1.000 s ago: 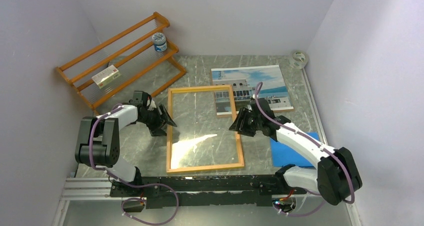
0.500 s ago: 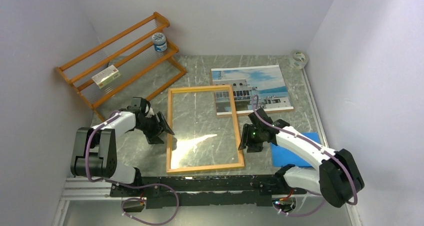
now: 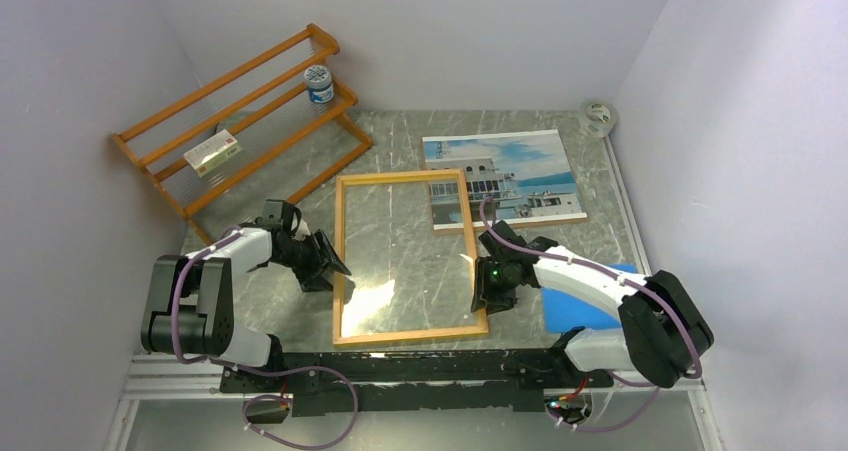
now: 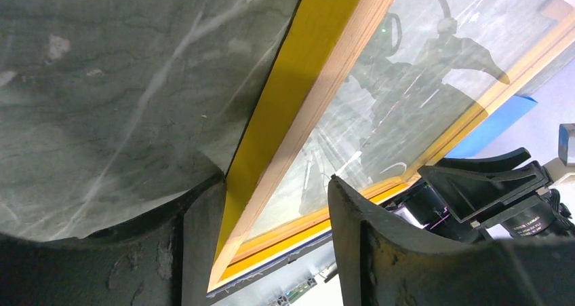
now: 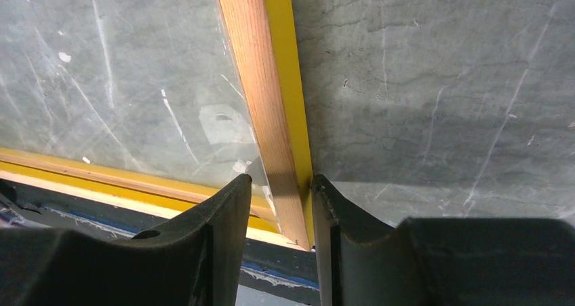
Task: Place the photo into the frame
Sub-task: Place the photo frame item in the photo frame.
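Straddling the frame's point(image 3: 340, 233) left rail with my left gripper point(image 4: 270, 184): the outer finger point(image 4: 193, 214) touches the yellow edge, the inner finger point(image 4: 352, 218) sits over the pane with a visible gap to the wood, so the hand is released and not gripping. Right gripper point(image 5: 281, 180) is on the opposite rail near the frame's near right corner. Its outer finger point(image 5: 339, 224) is against the yellow edge and its inner finger point(image 5: 227, 218) is tight beside the wood. Can't tell if it's actually clamped or a sliver off. In the overhead view both grippers point(image 3: 330, 261) point(image 3: 487, 296) are low at the table point(image 3: 400, 136), one per long side. The frame lies flat between my arms, long axis running away from me, wood face up, yellow showing along the outer edges, pane reflecting light. A blue sheet point(image 3: 590, 309) lies just right of the frame, partly under my right arm. The photo point(image 3: 510, 166) lies face up on the table beyond the right gripper, outside the frame. Its near left corner sits under the frame's far right corner and shows through the pane. A brown strip point(image 3: 520, 222) runs along the photo's near edge. Far left, an orange slatted rack point(image 3: 250, 121) leans by the wall with a small jar point(image 3: 318, 83) and a flat box point(image 3: 212, 154) on it. A tape roll point(image 3: 598, 118) sits in the far right corner.
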`<state>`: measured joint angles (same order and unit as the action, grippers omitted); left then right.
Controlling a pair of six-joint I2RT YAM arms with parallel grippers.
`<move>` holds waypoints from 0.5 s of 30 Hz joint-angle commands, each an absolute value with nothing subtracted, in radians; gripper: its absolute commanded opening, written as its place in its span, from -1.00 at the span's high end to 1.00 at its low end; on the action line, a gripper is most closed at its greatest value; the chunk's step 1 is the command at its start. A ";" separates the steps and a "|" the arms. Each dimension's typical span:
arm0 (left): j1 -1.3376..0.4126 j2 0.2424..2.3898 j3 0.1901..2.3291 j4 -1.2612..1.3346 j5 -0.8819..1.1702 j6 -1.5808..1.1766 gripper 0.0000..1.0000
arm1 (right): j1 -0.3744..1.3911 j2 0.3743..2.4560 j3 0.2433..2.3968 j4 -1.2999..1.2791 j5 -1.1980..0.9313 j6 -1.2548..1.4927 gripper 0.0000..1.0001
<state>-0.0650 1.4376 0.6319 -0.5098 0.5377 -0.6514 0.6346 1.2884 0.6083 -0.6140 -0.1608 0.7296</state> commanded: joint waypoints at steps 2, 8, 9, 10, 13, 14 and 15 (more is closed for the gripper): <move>-0.067 1.433 0.625 -0.498 0.513 -0.649 -0.25 | 0.646 1.304 0.611 -0.618 -0.074 0.743 0.18; -0.067 1.432 0.637 -0.503 0.480 -0.644 -0.31 | 0.648 1.285 0.642 -0.614 -0.010 0.741 0.06; -0.067 1.428 0.640 -0.505 0.471 -0.645 -0.33 | 0.647 1.273 0.653 -0.610 -0.005 0.739 -0.01; -0.067 1.425 0.643 -0.507 0.463 -0.645 -0.37 | 0.646 1.261 0.662 -0.607 -0.003 0.738 -0.07; -0.067 1.414 0.655 -0.513 0.436 -0.644 -0.48 | 0.645 1.243 0.710 -0.607 0.054 0.747 -0.26; -0.067 1.411 0.660 -0.515 0.428 -0.643 -0.53 | 0.645 1.245 0.730 -0.608 0.079 0.750 -0.30; -0.067 1.408 0.664 -0.513 0.422 -0.642 -0.56 | 0.641 1.251 0.747 -0.602 0.103 0.751 -0.32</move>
<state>-0.0669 1.4315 0.6426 -0.5137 0.5262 -0.6575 0.6468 1.2720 0.6552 -0.6285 -0.0383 0.7441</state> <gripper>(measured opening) 0.749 0.637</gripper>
